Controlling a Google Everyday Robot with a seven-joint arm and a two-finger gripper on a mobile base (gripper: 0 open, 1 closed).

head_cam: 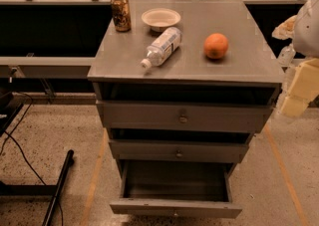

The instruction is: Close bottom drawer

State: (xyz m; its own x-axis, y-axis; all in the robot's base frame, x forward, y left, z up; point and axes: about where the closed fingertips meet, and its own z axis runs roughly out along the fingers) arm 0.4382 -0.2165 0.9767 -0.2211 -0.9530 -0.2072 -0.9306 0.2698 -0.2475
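Note:
The grey cabinet (189,65) stands in the middle of the camera view with three drawers. The bottom drawer (175,208) is pulled far out toward me, its empty inside showing, its flat grey front low in the view. The middle drawer (178,152) and the top drawer (182,117) with a round knob sit slightly out. My gripper (298,95) is at the right edge, pale and blocky, higher than the top drawer and to the right of the cabinet, touching nothing.
On the cabinet top lie a clear plastic bottle (161,47) on its side, an orange (216,46), a white bowl (160,18) and a drink can (120,12). A black stand and cable (59,185) lie on the floor at left. A rail runs behind.

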